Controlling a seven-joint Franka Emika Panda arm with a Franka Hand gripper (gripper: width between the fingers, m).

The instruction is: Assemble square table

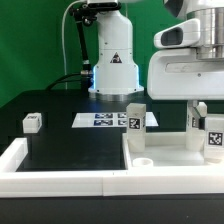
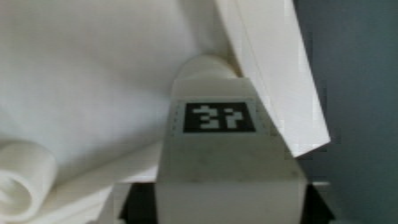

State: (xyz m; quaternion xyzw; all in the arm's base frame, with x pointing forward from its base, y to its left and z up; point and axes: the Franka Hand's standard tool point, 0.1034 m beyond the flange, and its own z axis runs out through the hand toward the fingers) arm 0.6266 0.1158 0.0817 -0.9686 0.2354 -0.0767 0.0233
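Observation:
The square table's white slab (image 1: 175, 165) lies at the front on the exterior view's right, with a round corner socket (image 1: 141, 158) showing. A white leg block (image 1: 211, 135) with a black-white tag stands upright at the slab's right side. My gripper (image 1: 202, 112) reaches down onto it from above. In the wrist view the tagged leg (image 2: 221, 130) fills the gap between my dark fingers (image 2: 143, 202), so the gripper (image 2: 221, 200) is shut on it, with the slab (image 2: 89, 80) behind. Another tagged leg (image 1: 135, 116) stands on the slab's left part. A small leg block (image 1: 32, 122) lies at the left.
The marker board (image 1: 108, 120) lies flat in the middle of the black table. The white border wall (image 1: 25, 158) runs along the left and front. The arm's base (image 1: 112, 60) stands at the back before a green screen.

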